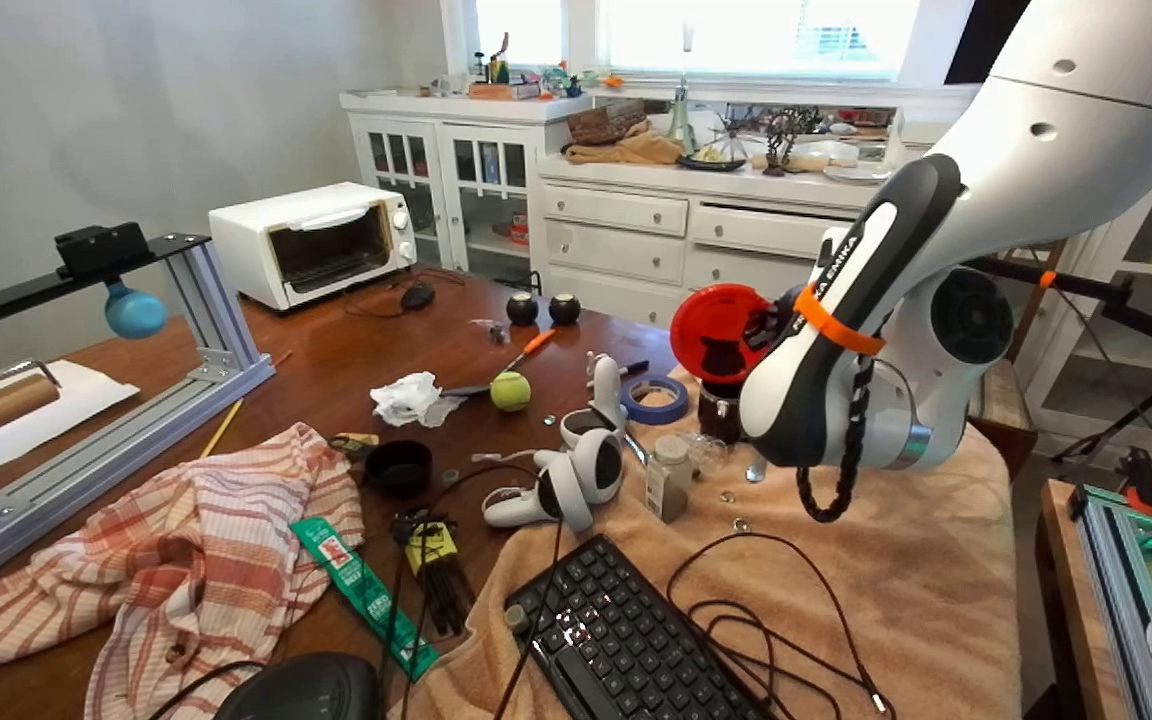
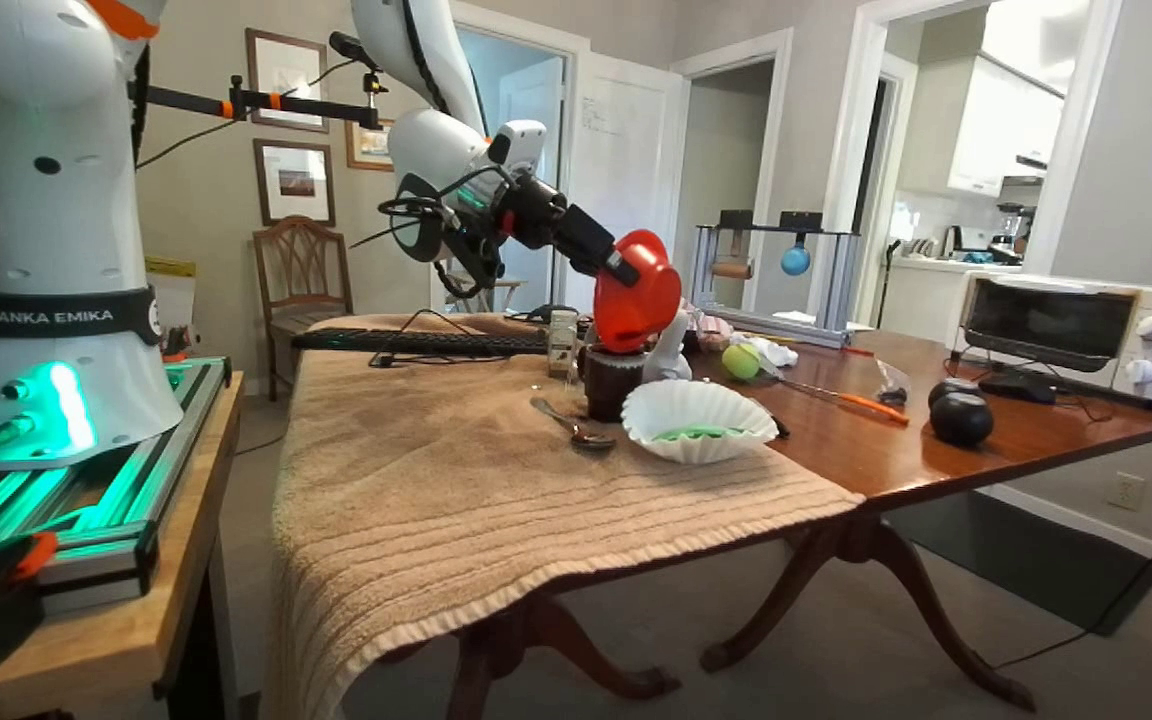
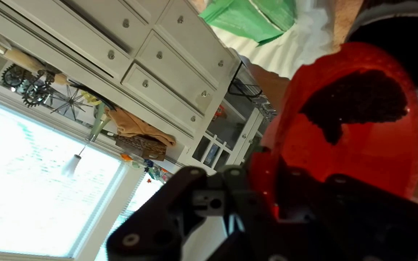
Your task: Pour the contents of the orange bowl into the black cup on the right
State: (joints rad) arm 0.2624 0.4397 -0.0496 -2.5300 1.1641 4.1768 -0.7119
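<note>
Your pincer [image 3: 267,180] is clamped on the rim of the round red-orange plastic bowl [image 2: 636,305], tipped steeply over the pale-rimmed black cylindrical cup [image 2: 612,388] on your worktop [image 2: 866,450]; touching or not, you can't tell. Wrist view: you see a dark mass [image 3: 361,99] inside the bowl.

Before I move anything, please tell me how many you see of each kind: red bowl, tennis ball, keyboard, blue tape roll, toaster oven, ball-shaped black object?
Red bowl: 1
Tennis ball: 1
Keyboard: 1
Blue tape roll: 1
Toaster oven: 1
Ball-shaped black objects: 2
Total: 7
</note>
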